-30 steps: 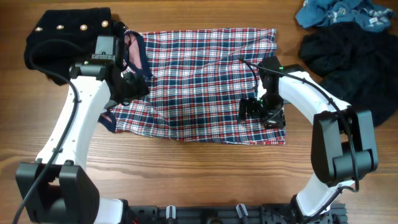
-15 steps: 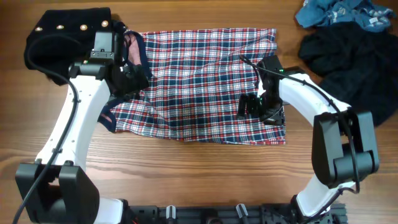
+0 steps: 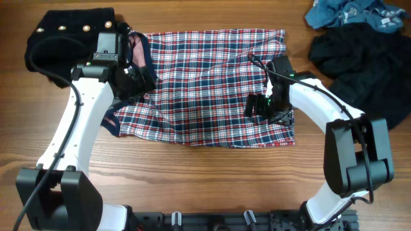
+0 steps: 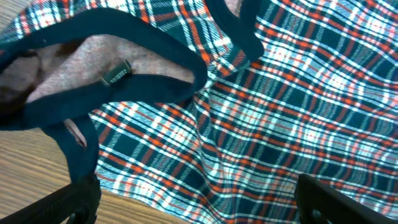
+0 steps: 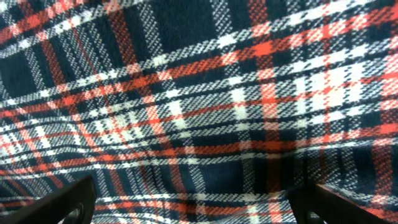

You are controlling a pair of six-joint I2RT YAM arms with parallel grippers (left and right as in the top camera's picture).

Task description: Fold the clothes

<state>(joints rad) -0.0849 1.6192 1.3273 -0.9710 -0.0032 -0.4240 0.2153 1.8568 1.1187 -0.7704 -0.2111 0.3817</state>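
Observation:
The red, navy and white plaid garment [image 3: 205, 83] lies spread flat mid-table. Its navy waistband with a pale pink inside [image 4: 124, 62] is at its left end. My left gripper [image 3: 138, 80] is open over the garment's left part, fingers wide apart above the plaid [image 4: 196, 199], holding nothing. My right gripper [image 3: 262, 106] is open low over the garment's right front part; plaid cloth [image 5: 199, 93] fills that wrist view between the spread fingers [image 5: 199, 202]. A black pale-studded garment [image 3: 64, 32] lies at the far left. A blue garment [image 3: 353, 13] and a black garment [image 3: 359, 64] lie at the far right.
The wooden table [image 3: 212, 179] shows bare wood in front of the plaid garment and between it and the right-hand pile. The arm bases stand at the near edge. Bare wood shows at the garment's lower left edge [image 4: 37, 168].
My right gripper has shifted slightly away from the front hem, toward the far side. My left gripper has edged a little farther too. The garment lies as before.

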